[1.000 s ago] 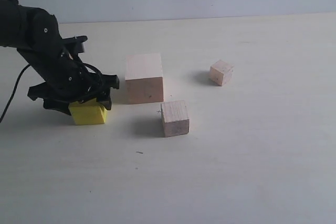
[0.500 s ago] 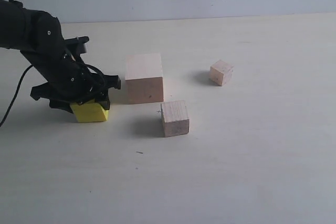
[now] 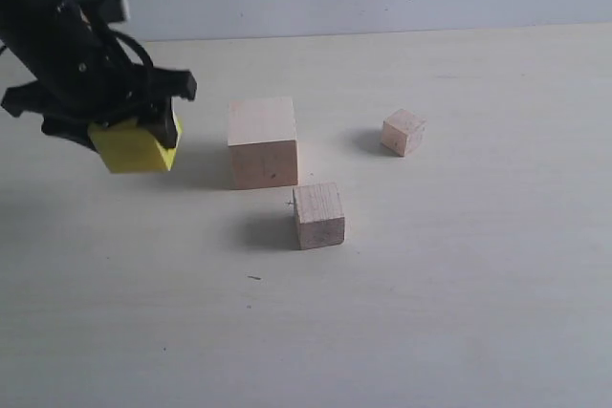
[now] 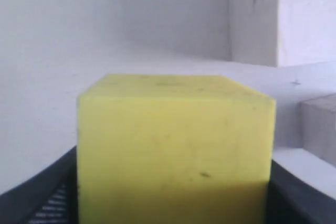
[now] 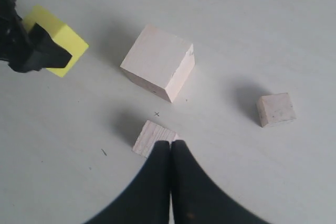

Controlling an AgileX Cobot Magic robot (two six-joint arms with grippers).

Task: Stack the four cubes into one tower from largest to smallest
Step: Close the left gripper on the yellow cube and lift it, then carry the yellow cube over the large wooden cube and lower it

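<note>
The left gripper (image 3: 132,123) is clamping the yellow cube (image 3: 129,148) and holding it clear of the table (image 3: 459,312), beside the largest pale wood cube (image 3: 262,140). The right gripper (image 5: 170,148) is hanging pressed together, empty, above the medium wood cube (image 3: 318,215). The tiny cube (image 3: 403,132) is sitting well apart. The yellow cube seems slightly tilted, so if it is travelling across too low, it risks knocking the big cube or landing off-square and sliding off.
</note>
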